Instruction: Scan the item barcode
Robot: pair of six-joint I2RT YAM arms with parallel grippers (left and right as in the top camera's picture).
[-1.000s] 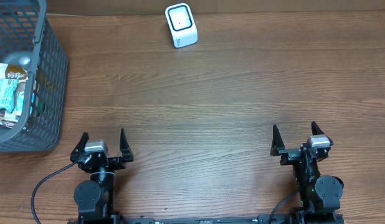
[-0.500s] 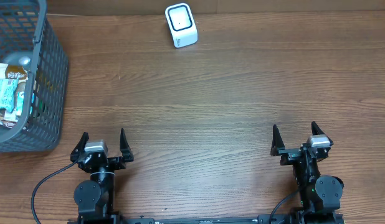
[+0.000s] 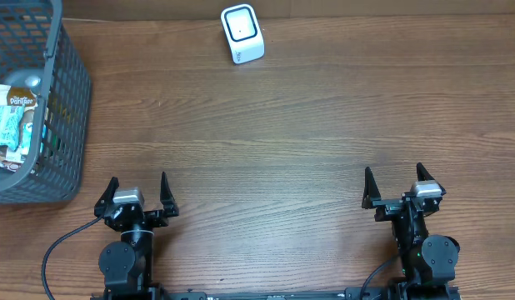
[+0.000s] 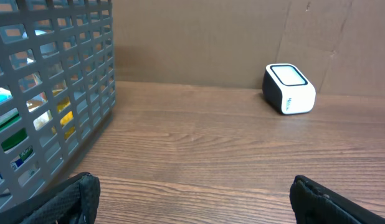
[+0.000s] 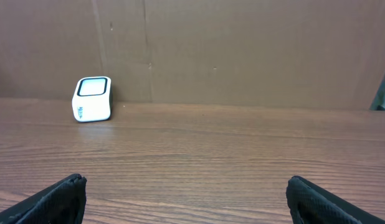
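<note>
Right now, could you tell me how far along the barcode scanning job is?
Done: nothing; packets lie in the gray basket, far from the white scanner. In hand: nothing; left gripper and right gripper stand open, empty. Left: pick a packet, show the scanner its barcode.

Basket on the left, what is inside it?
The grey basket holds several packets, one pale blue and white; yellow and green bits show through its mesh. Whatever lies beneath them is covered.
</note>
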